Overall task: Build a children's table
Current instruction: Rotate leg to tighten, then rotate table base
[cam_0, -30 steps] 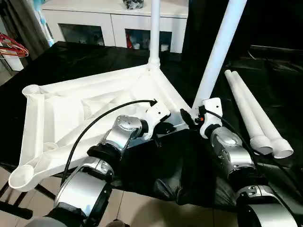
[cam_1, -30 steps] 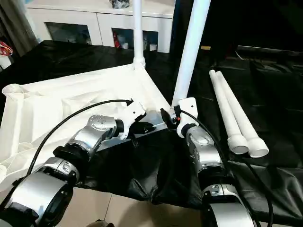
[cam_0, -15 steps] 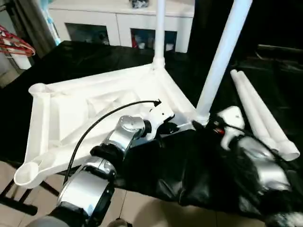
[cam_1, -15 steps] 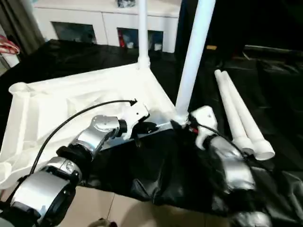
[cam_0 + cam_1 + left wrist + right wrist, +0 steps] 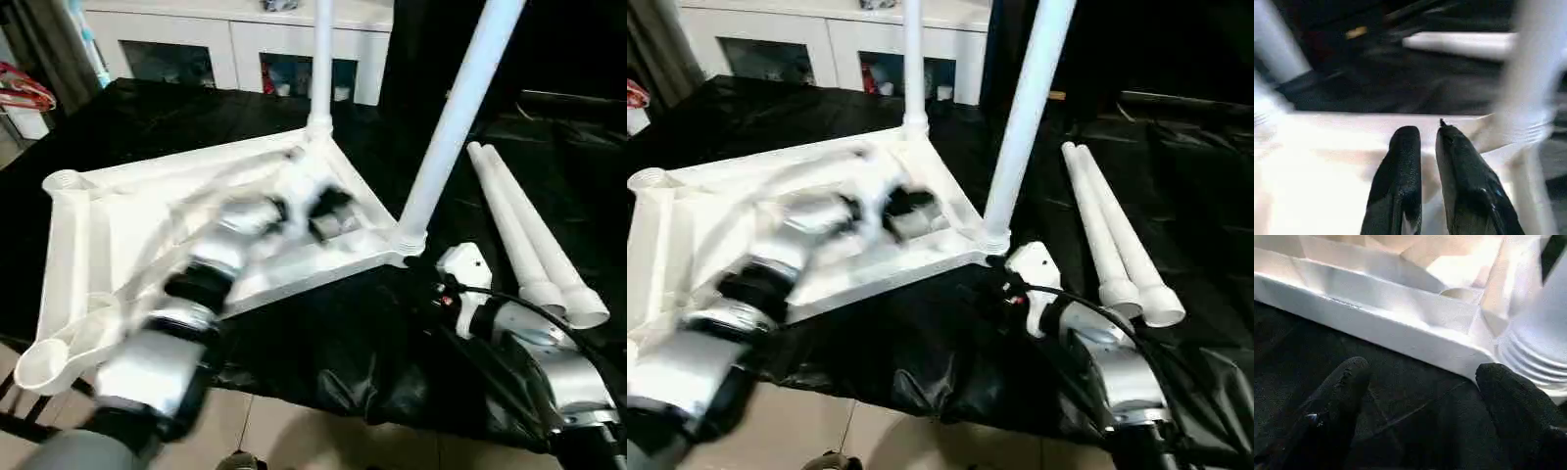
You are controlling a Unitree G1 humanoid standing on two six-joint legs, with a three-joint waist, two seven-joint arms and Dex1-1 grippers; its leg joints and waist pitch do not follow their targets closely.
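Lying upturned, the children's table [image 5: 118, 225] sits beneath the left end effector [image 5: 1428, 134].

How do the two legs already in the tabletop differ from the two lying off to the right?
The fitted legs stand upright in corner sockets of the upturned tabletop; the loose legs lie flat on the black cover. The fitted ones stand apart at separate corners; the loose ones lie side by side, open ends toward the robot. All four are white tapered tubes.
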